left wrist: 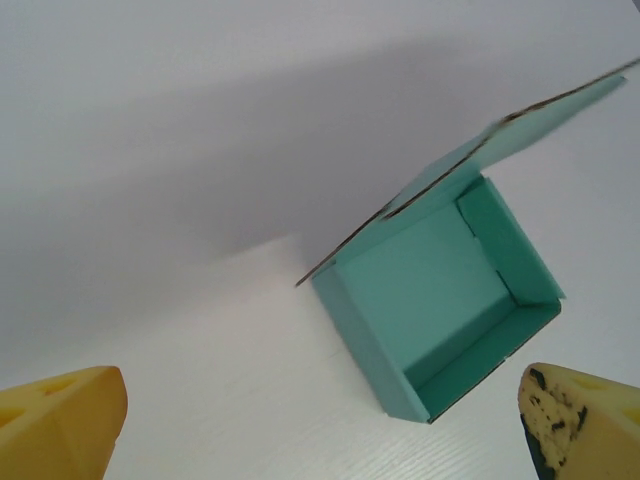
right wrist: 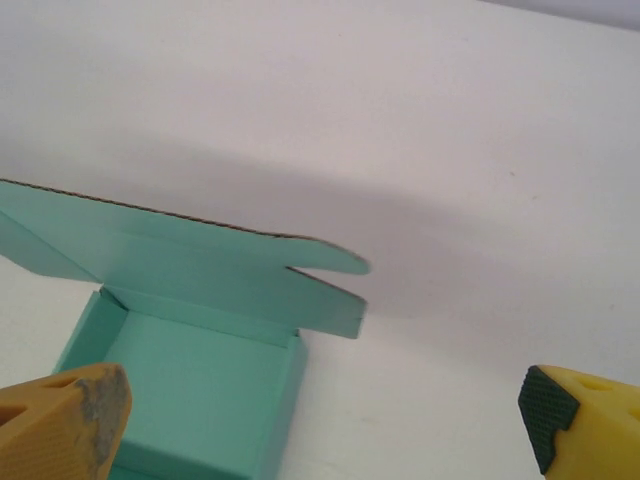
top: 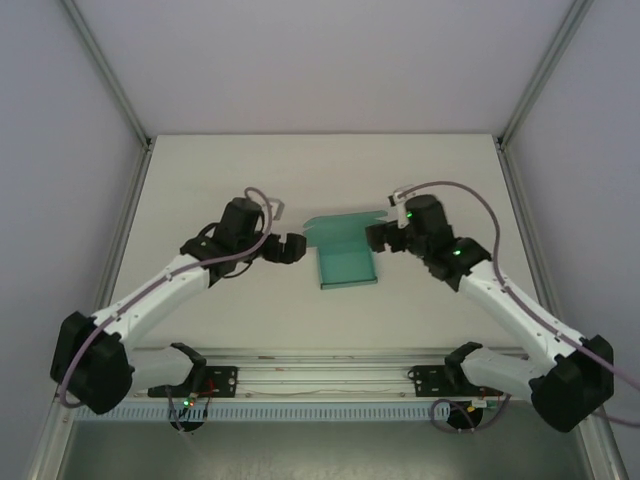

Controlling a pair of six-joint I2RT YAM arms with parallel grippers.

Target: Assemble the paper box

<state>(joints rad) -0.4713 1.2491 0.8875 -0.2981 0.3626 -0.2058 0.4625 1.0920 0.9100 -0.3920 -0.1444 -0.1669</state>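
Note:
The teal-green paper box (top: 346,266) sits mid-table as an open tray with its four walls up. Its lid panel (top: 345,230) stands raised along the far side, side tabs sticking out. My left gripper (top: 291,248) hovers just left of the box, open, nothing between its yellow fingers (left wrist: 62,420); the box (left wrist: 430,300) lies ahead and right of them. My right gripper (top: 378,238) hovers at the box's right far corner, open and holding nothing. In the right wrist view the box (right wrist: 195,390) and the lid's tab (right wrist: 330,260) lie left of centre.
The white table (top: 250,170) is fenced by a metal frame with grey walls left and right. A rail (top: 320,377) with the arm bases runs along the near edge.

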